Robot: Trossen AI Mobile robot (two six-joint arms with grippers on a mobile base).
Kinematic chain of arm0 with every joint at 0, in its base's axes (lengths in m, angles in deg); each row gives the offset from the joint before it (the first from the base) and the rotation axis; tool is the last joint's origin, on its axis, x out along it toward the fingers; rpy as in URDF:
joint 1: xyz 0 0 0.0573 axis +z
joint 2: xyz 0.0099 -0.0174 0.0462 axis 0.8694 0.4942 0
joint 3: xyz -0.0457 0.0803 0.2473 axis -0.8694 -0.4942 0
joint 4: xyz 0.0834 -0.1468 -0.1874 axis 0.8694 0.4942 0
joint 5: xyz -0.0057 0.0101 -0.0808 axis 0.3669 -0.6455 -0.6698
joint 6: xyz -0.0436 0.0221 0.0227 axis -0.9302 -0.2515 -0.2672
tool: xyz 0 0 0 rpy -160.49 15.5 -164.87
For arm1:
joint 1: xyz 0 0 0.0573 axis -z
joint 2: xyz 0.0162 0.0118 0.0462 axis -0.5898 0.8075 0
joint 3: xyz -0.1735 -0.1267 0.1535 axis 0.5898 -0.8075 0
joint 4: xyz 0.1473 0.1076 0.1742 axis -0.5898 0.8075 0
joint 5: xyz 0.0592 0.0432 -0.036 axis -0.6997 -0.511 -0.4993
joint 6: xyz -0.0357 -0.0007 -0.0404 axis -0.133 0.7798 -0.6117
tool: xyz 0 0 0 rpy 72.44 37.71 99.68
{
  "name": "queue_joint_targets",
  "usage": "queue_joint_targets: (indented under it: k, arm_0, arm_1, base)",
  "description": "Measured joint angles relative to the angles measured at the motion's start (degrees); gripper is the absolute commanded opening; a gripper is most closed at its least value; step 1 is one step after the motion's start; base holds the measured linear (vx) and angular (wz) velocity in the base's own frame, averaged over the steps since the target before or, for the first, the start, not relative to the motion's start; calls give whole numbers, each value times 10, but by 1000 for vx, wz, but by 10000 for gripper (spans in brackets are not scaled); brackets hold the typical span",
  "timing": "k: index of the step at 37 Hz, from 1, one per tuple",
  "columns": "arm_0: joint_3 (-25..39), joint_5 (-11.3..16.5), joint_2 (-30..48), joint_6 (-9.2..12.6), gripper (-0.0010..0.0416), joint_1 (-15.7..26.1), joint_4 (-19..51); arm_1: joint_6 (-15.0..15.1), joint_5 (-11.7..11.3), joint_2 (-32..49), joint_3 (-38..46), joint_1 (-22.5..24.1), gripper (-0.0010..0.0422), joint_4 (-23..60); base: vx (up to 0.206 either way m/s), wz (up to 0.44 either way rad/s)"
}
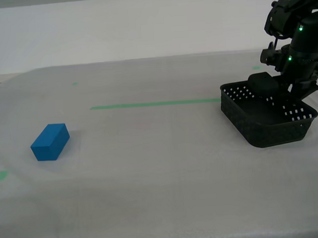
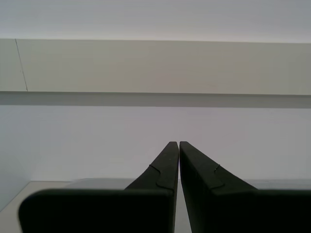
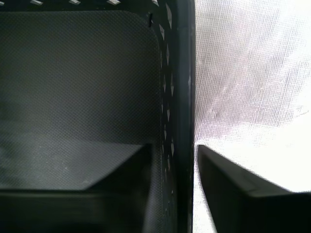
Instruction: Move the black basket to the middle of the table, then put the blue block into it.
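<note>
First gripper (image 3: 182, 160): straddles one wall of the black basket (image 3: 77, 97), one finger inside and one outside, close against it; a firm pinch is likely but unclear.
Second gripper (image 2: 176, 145): fingers pressed together, empty, facing a pale wall.
Black basket: on the worktop (image 1: 163, 194) at the exterior view's right.
Blue block (image 1: 50, 141): well apart, at that view's left, untouched.

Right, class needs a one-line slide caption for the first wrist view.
My first gripper straddles a wall of the perforated black plastic basket, one finger inside, one outside over the pale cloth-covered table.
</note>
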State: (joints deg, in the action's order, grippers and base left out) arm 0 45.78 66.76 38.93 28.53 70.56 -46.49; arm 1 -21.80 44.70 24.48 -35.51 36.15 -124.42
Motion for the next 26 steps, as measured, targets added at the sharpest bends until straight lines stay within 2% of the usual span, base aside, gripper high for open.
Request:
queue_joint_targets:
  k: [2, 3, 5, 10, 26]
  arm_0:
    - [0, 0, 0, 2, -4, 0, 0]
    - [0, 2, 0, 3, -6, 0, 1]
    - [0, 4, 0, 3, 6, 0, 3]
    - [0, 6, 0, 12, 1, 0, 5]
    - [0, 12, -25, 17, -1, 0, 12]
  arm_1:
    - [0, 0, 0, 0, 0, 0, 0]
    - [0, 0, 0, 0, 0, 0, 0]
    - [0, 0, 0, 0, 0, 0, 0]
    - [0, 0, 0, 0, 0, 0, 0]
    - [0, 0, 0, 0, 0, 0, 0]
  base:
    - [0, 0]
    - [0, 0]
    - [0, 0]
    - [0, 0]
    - [0, 0]
